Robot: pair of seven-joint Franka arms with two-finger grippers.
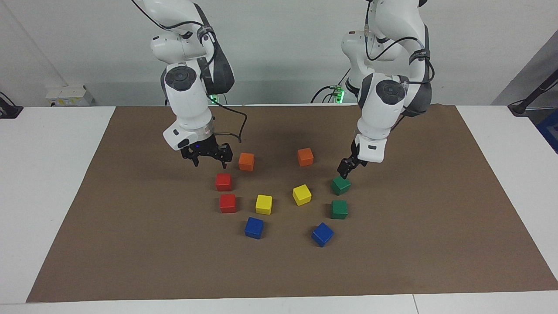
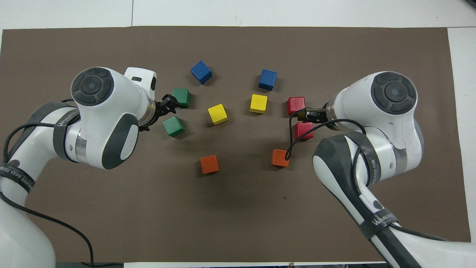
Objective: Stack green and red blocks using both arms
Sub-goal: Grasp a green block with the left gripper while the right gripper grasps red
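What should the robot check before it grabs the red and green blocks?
1. Right gripper open: ok.
2. Right gripper over the nearer red block: ok.
3. Left gripper above the nearer green block: ok.
4. Left gripper open: ok.
5. All four blocks, with the farther red block and farther green block, lying single on the mat: ok.

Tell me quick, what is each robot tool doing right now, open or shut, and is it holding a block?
Left tool: empty, above the small dark green cube nearer the robots; it is open.
Right tool: open, empty, above the bright red cube.
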